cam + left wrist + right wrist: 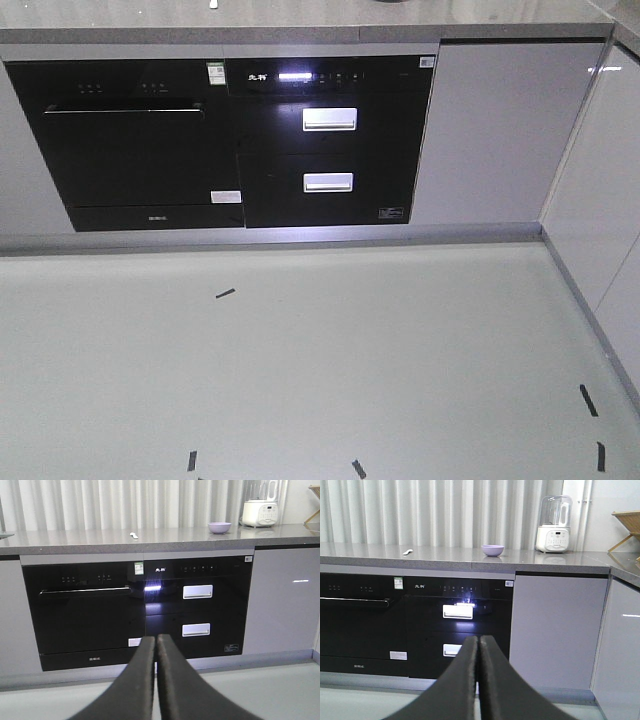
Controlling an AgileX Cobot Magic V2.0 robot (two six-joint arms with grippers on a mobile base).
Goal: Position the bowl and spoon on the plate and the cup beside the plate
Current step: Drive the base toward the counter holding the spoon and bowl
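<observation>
Reaching anything from here looks out of the question: the robot faces the kitchen units across a stretch of pale floor (300, 360), so the step in hand is, by my reading, the approach to the long grey stone counter (165, 542).

The round, deep lavender-purple plastic bowl (219, 527) stands upright on that counter, to the right above the black drawer unit (197, 610). The small pale mint-green plastic spoon (134, 535) lies flat well apart from it to the left, near the front edge. Neither the pale blue plate nor the brown paper cup shows in any view.

The left gripper (156, 639) has its dark fingers pressed together with nothing between them, and the right gripper (478, 639) is likewise closed and empty.

To do this well, the base should roll up square to the counter and stop between bowl and spoon, so each arm gets one of them. The arms must rise above the counter edge before going forward, and the fingers must part before any grasp.

A white blender (552, 527) stands right of the bowl, and a wooden rack (627, 525) sits at the far right — both worth a wide berth. The black oven (82, 615) front and the side cabinets limit how close the base can come. Short black tape marks (225, 293) dot the floor.
</observation>
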